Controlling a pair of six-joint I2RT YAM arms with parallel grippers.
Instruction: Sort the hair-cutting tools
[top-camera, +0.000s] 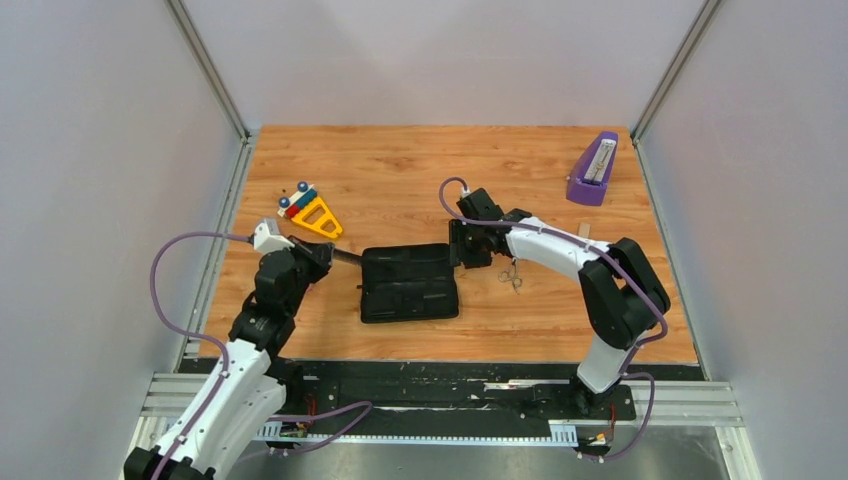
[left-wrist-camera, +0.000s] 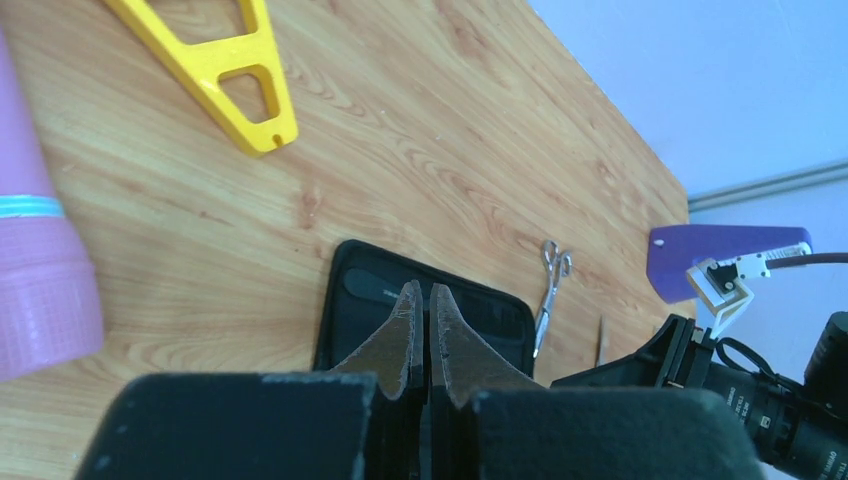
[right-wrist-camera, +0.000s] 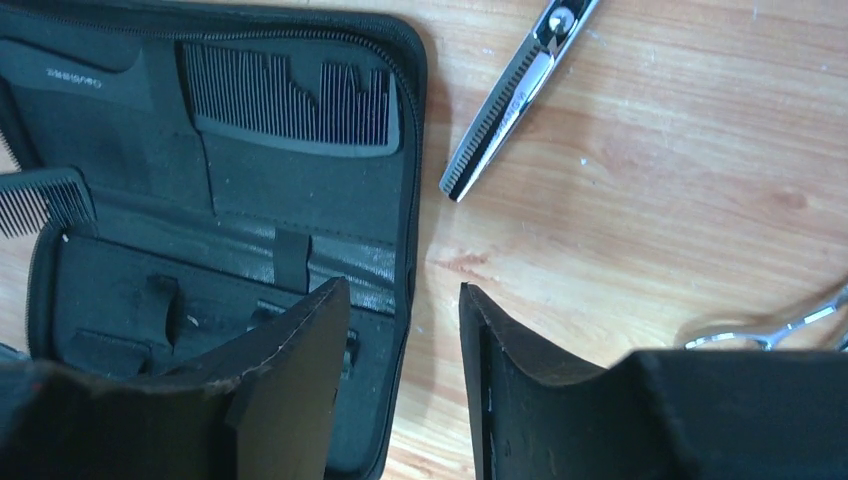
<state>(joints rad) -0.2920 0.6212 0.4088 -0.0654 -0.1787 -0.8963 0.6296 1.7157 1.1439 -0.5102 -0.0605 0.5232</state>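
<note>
Inside the open black case (right-wrist-camera: 240, 190), a comb (right-wrist-camera: 290, 100); scissors (right-wrist-camera: 505, 105) just beside.

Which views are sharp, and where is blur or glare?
Top external: even light, sharp, only soft shadows on the table. Left wrist: the left gripper and pink tube near the lens look soft. Right wrist: comb teeth sharp, glare on the scissors.

wooden table (top-camera: 400, 170) | black case (top-camera: 408, 283), scissors (top-camera: 511, 275), yellow triangle (top-camera: 318, 217), purple object (top-camera: 593, 172)
</note>
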